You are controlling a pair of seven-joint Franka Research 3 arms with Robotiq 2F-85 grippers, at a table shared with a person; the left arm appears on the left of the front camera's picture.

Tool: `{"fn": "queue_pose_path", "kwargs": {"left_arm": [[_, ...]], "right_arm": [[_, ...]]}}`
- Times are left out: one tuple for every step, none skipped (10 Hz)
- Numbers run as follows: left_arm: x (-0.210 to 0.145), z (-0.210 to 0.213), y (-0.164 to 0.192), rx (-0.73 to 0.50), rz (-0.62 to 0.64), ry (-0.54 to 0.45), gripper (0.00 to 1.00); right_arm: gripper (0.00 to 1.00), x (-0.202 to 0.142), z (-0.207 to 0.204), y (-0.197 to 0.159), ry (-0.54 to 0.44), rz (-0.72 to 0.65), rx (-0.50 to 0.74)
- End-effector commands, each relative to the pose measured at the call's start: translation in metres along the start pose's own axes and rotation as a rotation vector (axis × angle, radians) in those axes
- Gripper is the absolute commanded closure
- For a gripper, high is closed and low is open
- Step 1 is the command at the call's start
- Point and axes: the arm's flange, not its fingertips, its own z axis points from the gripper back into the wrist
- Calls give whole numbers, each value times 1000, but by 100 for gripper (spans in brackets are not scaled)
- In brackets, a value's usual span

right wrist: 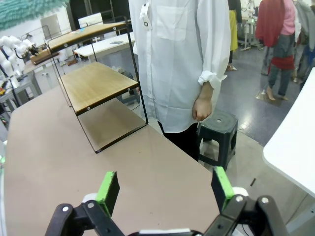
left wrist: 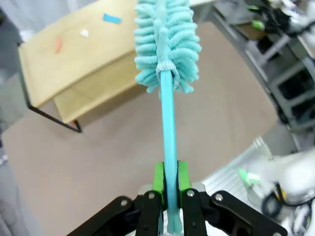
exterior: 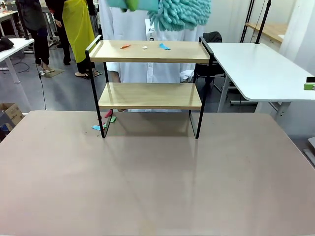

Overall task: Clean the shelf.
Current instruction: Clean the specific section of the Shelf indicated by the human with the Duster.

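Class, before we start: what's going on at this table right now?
The left gripper is shut on the thin handle of a fluffy teal duster, whose head hangs above the small two-tier wooden shelf with a black metal frame. Coloured paper scraps lie on its top board. The right gripper is open and empty. A person in a white shirt stands behind the shelf.

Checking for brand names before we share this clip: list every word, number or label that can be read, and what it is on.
"JK": the start of a line on the white badge on the person's white coat; whatever follows it is too small to read.
No readable print on the shelf, the duster or the paper scraps.
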Motion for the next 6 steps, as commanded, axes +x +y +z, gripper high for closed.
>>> {"fn": "queue_pose_path", "kwargs": {"left_arm": [[44, -18, -25, 96, 84, -9, 87], [59, -26, -35, 122, 120, -44, 87], [69, -32, -42, 124, 132, -54, 87], [72, -38, -41, 121, 143, -34, 87], [51, -39, -27, 99, 109, -36, 87], [51, -39, -27, 99, 109, -36, 87]], "right_arm": [[0, 3, 0, 1, -1, 5, -1], [0, 3, 0, 1, -1, 5, -1], [0, 3, 0, 1, -1, 5, -1], [0, 3, 0, 1, -1, 5, -1], [0, 3, 0, 1, -1, 5, -1], [0, 3, 0, 1, -1, 5, -1]]}}
